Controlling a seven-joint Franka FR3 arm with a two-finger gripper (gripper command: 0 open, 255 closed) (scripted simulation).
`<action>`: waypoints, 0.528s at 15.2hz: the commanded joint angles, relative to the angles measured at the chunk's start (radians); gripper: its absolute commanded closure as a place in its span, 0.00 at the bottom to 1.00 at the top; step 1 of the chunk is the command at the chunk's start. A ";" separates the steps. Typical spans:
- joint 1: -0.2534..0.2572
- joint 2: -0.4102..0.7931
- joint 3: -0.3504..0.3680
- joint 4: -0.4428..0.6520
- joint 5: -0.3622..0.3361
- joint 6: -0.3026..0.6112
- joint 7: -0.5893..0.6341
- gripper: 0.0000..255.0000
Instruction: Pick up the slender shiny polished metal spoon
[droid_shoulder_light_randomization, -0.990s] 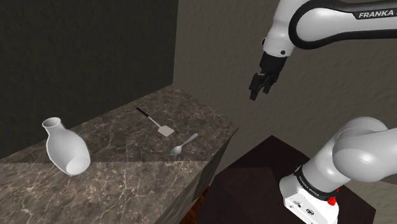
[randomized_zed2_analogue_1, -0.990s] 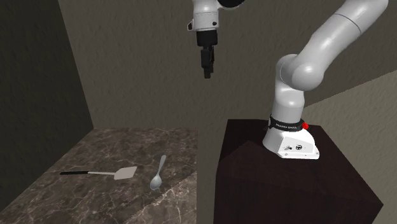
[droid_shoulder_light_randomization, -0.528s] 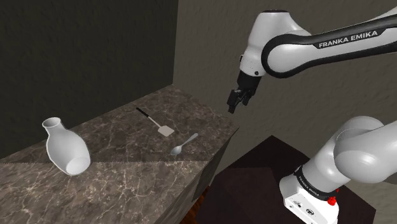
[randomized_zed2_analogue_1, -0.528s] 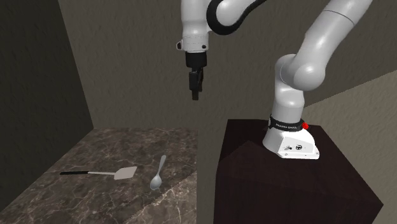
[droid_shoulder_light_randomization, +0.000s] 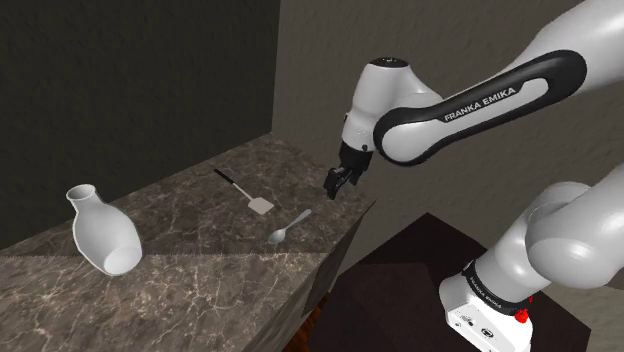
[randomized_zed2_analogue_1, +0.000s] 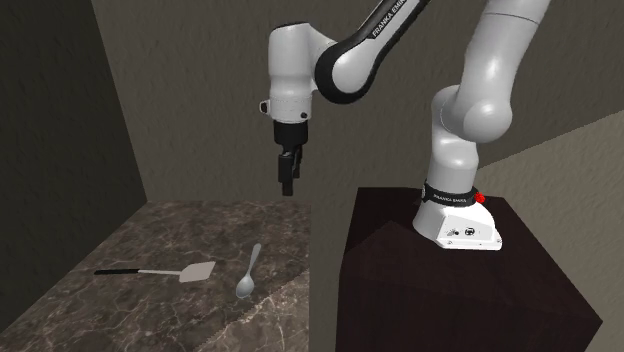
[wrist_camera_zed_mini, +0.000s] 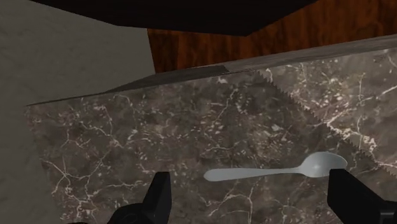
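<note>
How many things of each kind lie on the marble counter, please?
Spoon: 1
Spatula: 1
Vase: 1
Total: 3

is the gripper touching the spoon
No, the gripper hangs in the air above the spoon, which lies flat on the marbled counter.

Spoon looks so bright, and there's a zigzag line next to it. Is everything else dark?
Wrist view: the pale spoon stands out on the dark counter; the zigzag is a jagged edge between darker and lighter stone. Shoulder view and second exterior view: both dim, walls darkest at their left.
</note>
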 joint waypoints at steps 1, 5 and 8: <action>-0.001 0.090 0.029 0.031 -0.034 0.074 0.047 0.00; 0.000 0.258 0.066 0.093 -0.155 0.194 0.169 0.00; 0.025 0.385 0.061 0.158 -0.283 0.261 0.285 0.00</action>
